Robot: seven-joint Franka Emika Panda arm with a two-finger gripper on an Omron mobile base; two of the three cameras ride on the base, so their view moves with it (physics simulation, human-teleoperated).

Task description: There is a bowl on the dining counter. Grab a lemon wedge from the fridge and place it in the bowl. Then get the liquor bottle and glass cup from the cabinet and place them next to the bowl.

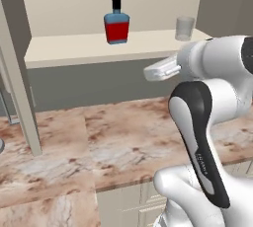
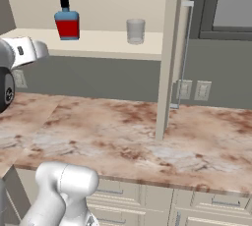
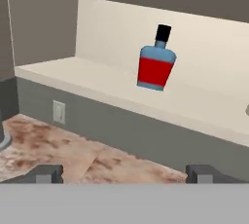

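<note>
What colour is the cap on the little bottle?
Black: the liquor bottle has a black cap, clearest in the hand view.

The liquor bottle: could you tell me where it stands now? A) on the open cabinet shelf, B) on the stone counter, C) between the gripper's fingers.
A: the liquor bottle stands upright on the cabinet shelf, apart from the glass cup.

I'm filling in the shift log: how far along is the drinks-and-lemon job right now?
The cabinet stage is just starting. The cream cabinet stands open, with the red-and-blue liquor bottle with a black cap and the clear glass tumbler still upright on its shelf. The hand is open, holding nothing and facing the bottle. Both items remain to be carried over. Whether the lemon step is done cannot be told.
</note>
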